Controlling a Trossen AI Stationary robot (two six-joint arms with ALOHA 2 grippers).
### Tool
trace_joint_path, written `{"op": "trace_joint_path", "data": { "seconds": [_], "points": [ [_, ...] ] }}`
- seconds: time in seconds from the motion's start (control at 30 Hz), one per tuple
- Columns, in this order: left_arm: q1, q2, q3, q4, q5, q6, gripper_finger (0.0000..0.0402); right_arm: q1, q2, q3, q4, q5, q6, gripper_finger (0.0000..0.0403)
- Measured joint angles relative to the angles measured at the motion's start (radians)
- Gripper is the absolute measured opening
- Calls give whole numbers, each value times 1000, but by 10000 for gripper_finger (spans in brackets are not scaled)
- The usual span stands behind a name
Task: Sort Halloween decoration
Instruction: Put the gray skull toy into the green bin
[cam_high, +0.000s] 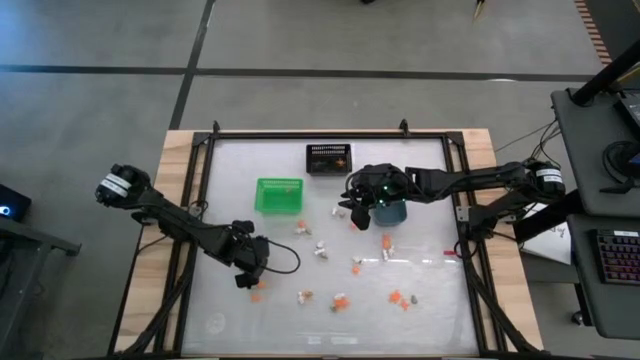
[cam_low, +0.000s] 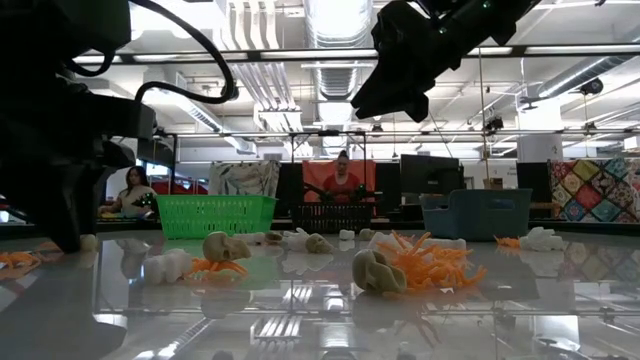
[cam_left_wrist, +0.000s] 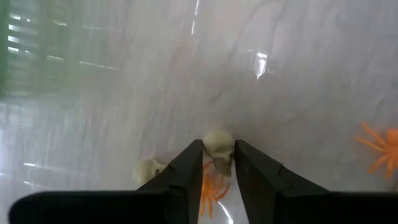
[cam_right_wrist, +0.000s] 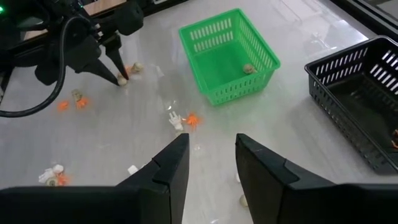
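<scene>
Small trinkets (cam_high: 340, 300), orange, white and tan, lie scattered over the near half of the glossy tabletop (cam_high: 420, 170), most of them in small clusters. One is a pale, rounded, skull-like piece (cam_left_wrist: 217, 145) held between the narrowly set fingertips of the left gripper (cam_left_wrist: 219, 163), low at the tabletop on the left side; its rounded end faces away from the wrist, and its long axis cannot be told. Just beside it lie an orange spider (cam_left_wrist: 211, 190) with spread legs and another pale piece (cam_left_wrist: 148, 169). A green basket (cam_high: 279, 194) stands farther back with one tan piece (cam_right_wrist: 248, 69) inside, a black mesh basket (cam_high: 329, 158) beyond it, and a blue-grey bin (cam_high: 388, 212) to the right. The right gripper (cam_right_wrist: 210, 163) hangs above the tabletop near that bin, fingers apart and holding nothing. People (cam_low: 342, 178) sit in the room behind.
</scene>
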Motion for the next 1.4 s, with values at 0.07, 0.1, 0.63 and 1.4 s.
{"op": "trace_joint_path", "data": {
  "seconds": [0.07,0.1,0.63,1.4],
  "points": [
    [0,0,0,0,-1,2,57,0,0,0,0,0,0,123],
    [0,0,0,0,-2,4,51,0,0,0,0,0,0,122],
    [1,-40,-1,-2,-20,8,37,0,0,0,0,0,0,119],
    [74,-404,-1,157,-318,121,37,0,0,0,0,0,-31,120]
  ]
}}
